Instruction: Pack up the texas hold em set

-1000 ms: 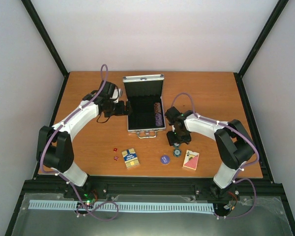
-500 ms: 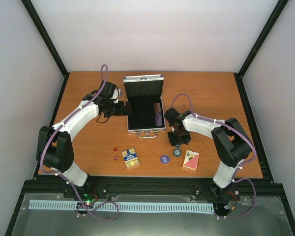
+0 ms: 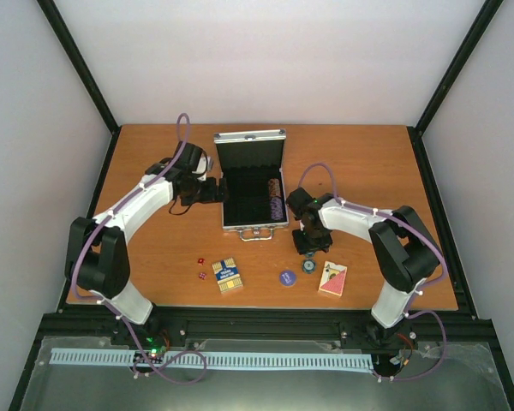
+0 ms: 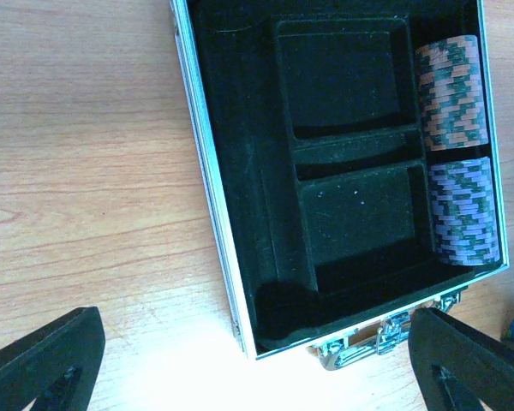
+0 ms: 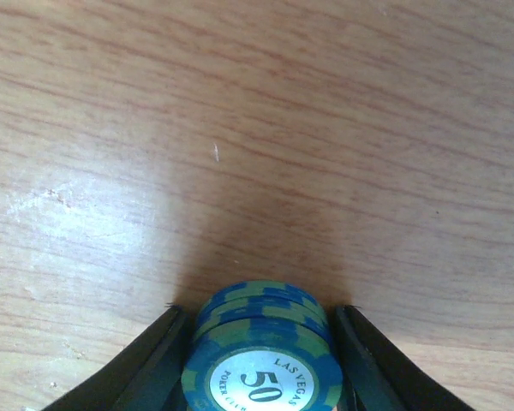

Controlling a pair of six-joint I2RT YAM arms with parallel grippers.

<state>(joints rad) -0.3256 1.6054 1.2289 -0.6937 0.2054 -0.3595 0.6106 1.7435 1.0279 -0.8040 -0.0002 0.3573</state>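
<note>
Chips first: a short stack of blue-and-green chips (image 5: 261,364) sits flat on the wood, a "50" on its top face. It lies toward the near edge of the counter, right of the middle. My right pincer (image 5: 261,334) is drawn narrow around it, one finger against each flank. The stack looks gripped but not lifted.

Just behind it, across the middle of the counter, is the silver case (image 4: 204,163), its lid upright toward the far edge. The slot along its right wall holds a row of orange chips (image 4: 448,94) and a row of purple chips (image 4: 464,210), both on edge. The two card wells are bare black lining.

My left pincer (image 3: 212,190) hovers by the case's left wall, spread wide and holding nothing.

Along the near edge wait the blue-yellow deck (image 3: 228,276), the red dice (image 3: 201,260), the blue disc (image 3: 286,277) and the red deck (image 3: 332,279).

Trouble, as I judge it, lies in the lift. The chips are loose discs, and if my fingers catch only the upper ones, the bottom chip may stay behind or slide out. A quick swing could shear the stack and scatter it. The packed rows stand on edge while mine lies flat, so I must tip it, and that is where chips could spill. I could also nudge the case if I come in low at its front corner.
</note>
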